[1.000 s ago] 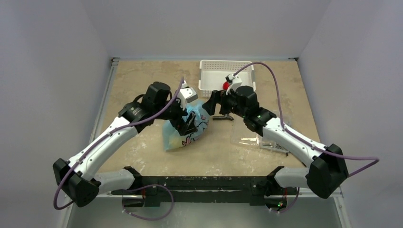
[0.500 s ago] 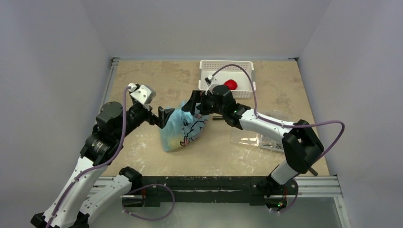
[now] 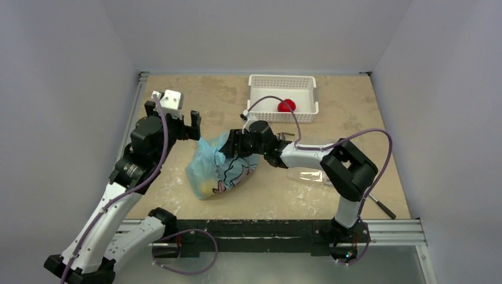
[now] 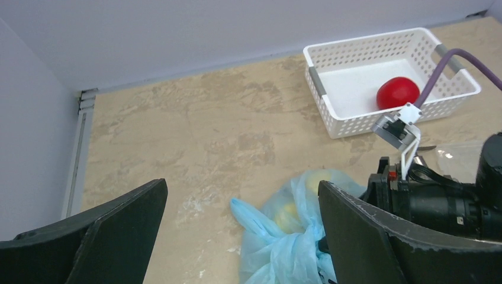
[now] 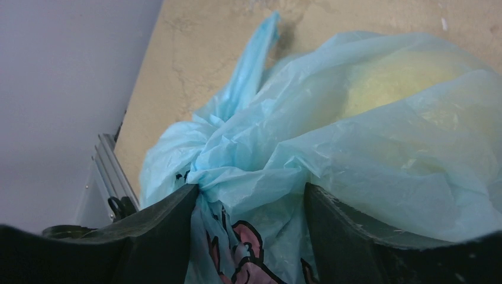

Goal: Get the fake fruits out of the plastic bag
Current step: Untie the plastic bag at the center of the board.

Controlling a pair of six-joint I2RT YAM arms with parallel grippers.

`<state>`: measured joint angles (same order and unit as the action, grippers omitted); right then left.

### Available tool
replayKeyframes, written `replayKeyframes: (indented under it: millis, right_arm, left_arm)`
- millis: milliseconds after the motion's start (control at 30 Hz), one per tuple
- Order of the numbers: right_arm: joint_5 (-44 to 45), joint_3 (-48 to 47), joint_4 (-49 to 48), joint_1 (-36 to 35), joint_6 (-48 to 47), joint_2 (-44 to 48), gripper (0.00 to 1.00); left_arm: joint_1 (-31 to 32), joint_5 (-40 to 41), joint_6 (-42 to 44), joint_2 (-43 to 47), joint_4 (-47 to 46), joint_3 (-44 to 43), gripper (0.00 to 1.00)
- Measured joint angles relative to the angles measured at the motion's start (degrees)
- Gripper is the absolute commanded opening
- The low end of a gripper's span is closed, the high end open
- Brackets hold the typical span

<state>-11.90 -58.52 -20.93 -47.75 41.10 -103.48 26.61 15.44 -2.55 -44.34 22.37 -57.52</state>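
The light-blue plastic bag (image 3: 220, 168) lies bunched on the table's middle, its top gathered into a twist. Yellow fruit shows through the plastic (image 5: 402, 77) and in the left wrist view (image 4: 288, 212). My right gripper (image 3: 232, 144) is open, one finger on each side of the bag's gathered top (image 5: 248, 177), with plastic touching both fingers. My left gripper (image 3: 192, 123) is open and empty, raised above and to the left of the bag (image 4: 296, 248). A red apple (image 3: 286, 106) lies in the white basket (image 3: 260, 83); it also shows in the left wrist view (image 4: 398, 93).
A clear flat bag of small parts (image 3: 308, 174) lies right of the blue bag, under my right arm. A dark tool (image 3: 380, 207) lies at the table's near right. The white basket (image 4: 331, 89) stands at the back. Walls close in on three sides.
My left arm has lifted back to the left. My right gripper has moved from the basket onto the bag's top. The bag shifted slightly left.
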Motion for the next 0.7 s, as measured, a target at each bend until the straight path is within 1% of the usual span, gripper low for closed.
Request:
replayKeyframes:
  millis: [100,200,267,333,367,433,467,500,533,600,633,700]
  right_arm:
    - [-0.07,4.00,-2.62,0.02,-0.28,0.42,0.59]
    - [-0.20,7.15,-3.65,0.02,-1.88,2.73,0.64]
    - [-0.26,8.17,-2.27,0.02,-4.55,4.83,0.68]
    - [-0.09,8.98,-0.85,-0.04,-6.97,6.95,0.73]
    - [-0.04,9.57,0.11,-0.09,-8.41,8.59,0.74]
    - [-0.07,10.32,1.90,-0.11,-11.23,11.76,0.75]
    - [-0.09,10.36,2.89,-0.13,-12.70,13.40,0.77]
    - [-0.07,10.36,3.45,-0.13,-14.10,14.86,0.78]
    - [-0.04,10.36,3.98,-0.13,-15.37,16.28,0.80]
    - [-0.02,10.60,4.31,-0.13,-17.33,18.53,0.82]
    - [-0.04,10.93,4.28,-0.11,-18.23,19.58,0.82]
    - [0.02,11.45,4.72,-0.04,-19.52,20.83,0.84]
  left_arm:
    - [-1.14,0.96,-0.90,-2.05,1.81,0.00,1.00]
    - [-1.81,1.05,-1.11,-1.40,2.56,0.00,0.99]
    - [-1.86,-0.61,-1.20,-2.12,3.30,-0.55,1.00]
    - [-1.90,-4.26,-1.31,-4.94,4.79,-2.60,0.99]
    - [-1.92,-7.37,-1.36,-7.91,6.51,-4.74,0.96]
    - [-1.97,-13.92,-1.62,-16.90,10.08,-10.80,0.84]
    - [-1.97,-17.00,-2.03,-21.68,11.21,-13.70,0.81]
    - [-1.97,-20.04,-2.47,-26.86,12.39,-16.41,0.81]
    - [-1.97,-22.73,-2.71,-31.67,13.31,-18.01,0.82]
    - [-1.95,-27.08,-2.89,-38.73,15.82,-18.45,0.93]
    - [-1.84,-29.68,-2.97,-42.14,18.58,-18.36,0.97]
    - [-1.49,-33.05,-2.93,-45.75,22.45,-18.23,1.00]
